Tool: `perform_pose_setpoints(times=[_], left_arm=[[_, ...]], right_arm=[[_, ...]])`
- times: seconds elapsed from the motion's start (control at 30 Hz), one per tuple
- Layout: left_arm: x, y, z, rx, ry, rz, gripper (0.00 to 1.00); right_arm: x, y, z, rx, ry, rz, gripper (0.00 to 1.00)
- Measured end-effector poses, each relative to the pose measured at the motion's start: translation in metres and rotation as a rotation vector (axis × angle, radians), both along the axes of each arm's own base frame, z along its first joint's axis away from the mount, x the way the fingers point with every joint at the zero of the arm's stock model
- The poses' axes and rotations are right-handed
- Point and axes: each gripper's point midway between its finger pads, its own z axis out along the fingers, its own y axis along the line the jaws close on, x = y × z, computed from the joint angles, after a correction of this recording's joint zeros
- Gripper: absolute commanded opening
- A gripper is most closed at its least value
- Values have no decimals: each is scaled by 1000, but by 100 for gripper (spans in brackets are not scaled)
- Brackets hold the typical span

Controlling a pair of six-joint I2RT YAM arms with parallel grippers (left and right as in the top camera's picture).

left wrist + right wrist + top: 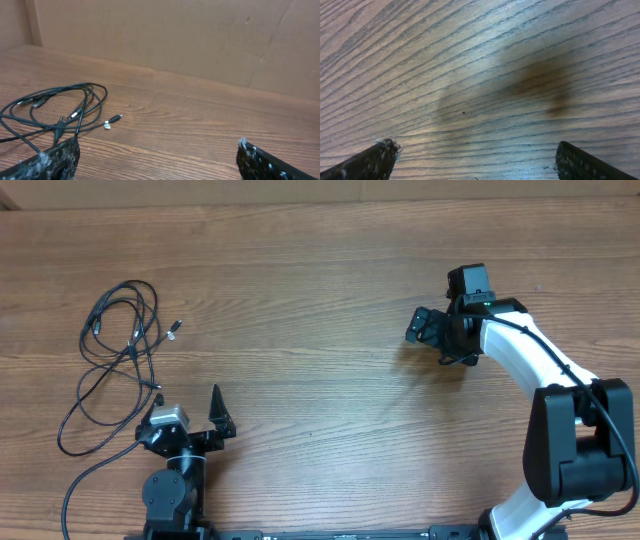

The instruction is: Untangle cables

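Cables are lying loose on the wooden table: thin black cords in a few overlapping loops that cross at one knot-like spot in the middle. A silver-tipped plug sticks out of the tangle on the side towards the right arm, lying free on the wood and touching no loop. Nothing is lifted and nothing separated, so untangling hasn't started.

Your left gripper is raised above the table, just beside the tangle on its near side. Its fingers are spread wide and empty, and they point past the tangle's edge rather than at it. It probably makes a good starting pose, since the wrist view takes in the loops and the free plug together. One loop lies right by its left finger in the wrist view; you can't tell whether they touch.

Your right gripper is well apart from the tangle, far off on the side where the plug points. Its fingers are also spread, it holds nothing, and it faces straight down at bare wood. It likely just stands clear there so it doesn't block the overhead view.

The free plug looks like the easiest first grab. A pull on a cord will likely drag the whole tangle, so the other gripper may need to pin it.
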Motion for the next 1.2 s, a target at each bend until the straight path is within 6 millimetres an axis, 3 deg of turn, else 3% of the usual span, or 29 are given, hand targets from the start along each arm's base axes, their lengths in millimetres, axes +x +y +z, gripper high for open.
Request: perform_pose_setpoints(times=[1.2], left_arm=[[0, -2, -1, -3, 3, -18, 100]], right_arm=[[0, 0, 0, 0, 1, 0, 100]])
